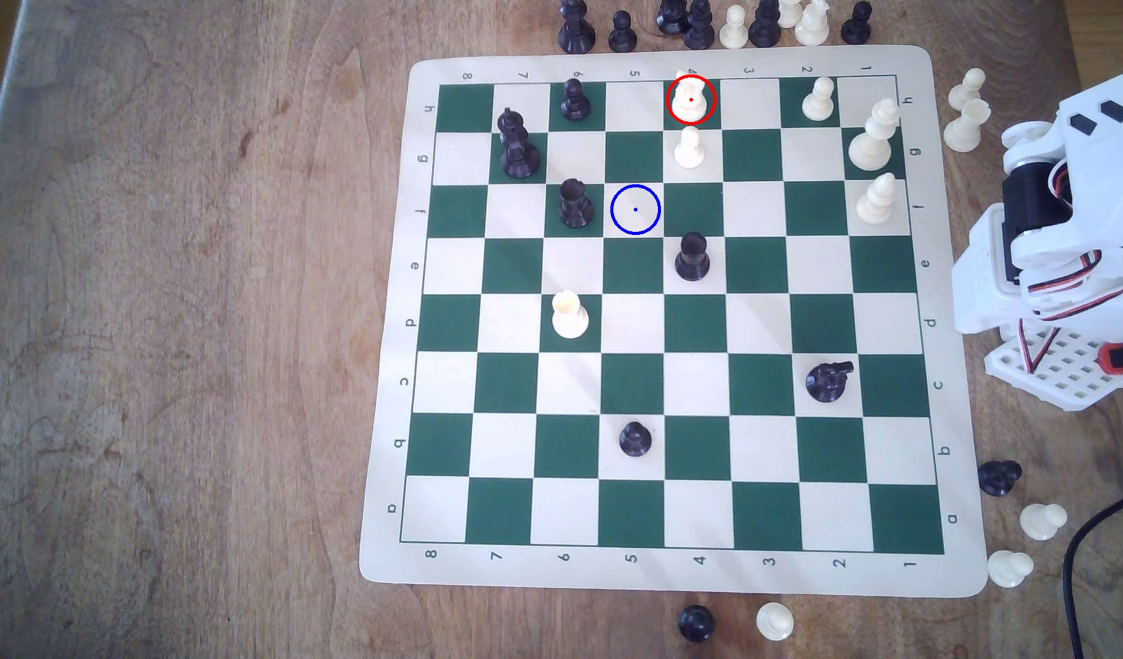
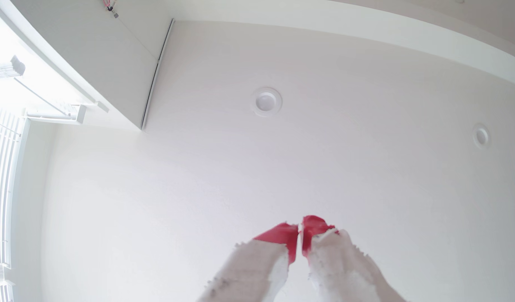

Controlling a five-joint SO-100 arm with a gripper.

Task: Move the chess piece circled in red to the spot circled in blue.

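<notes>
The cream knight (image 1: 690, 101) stands at one o'clock from the blue-ringed square (image 1: 635, 210); the pincer (image 2: 300, 229) (red-tipped) is closed, empty.

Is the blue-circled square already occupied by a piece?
No. The blue-circled square is bare in the exterior view; the white knight stands inside the red ring.

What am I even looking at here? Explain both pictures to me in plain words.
The exterior view looks down on a wooden table with a green-and-cream chessboard. The white machine at that view's right edge is a small robot arm, folded up beside the board. A red ring marks a cream knight to be moved; a blue ring marks its target square. Spare pieces stand around the board. The wrist view comes from a camera on the arm, now pointing at the ceiling. Its red-tipped fingers are together and hold nothing.
</notes>
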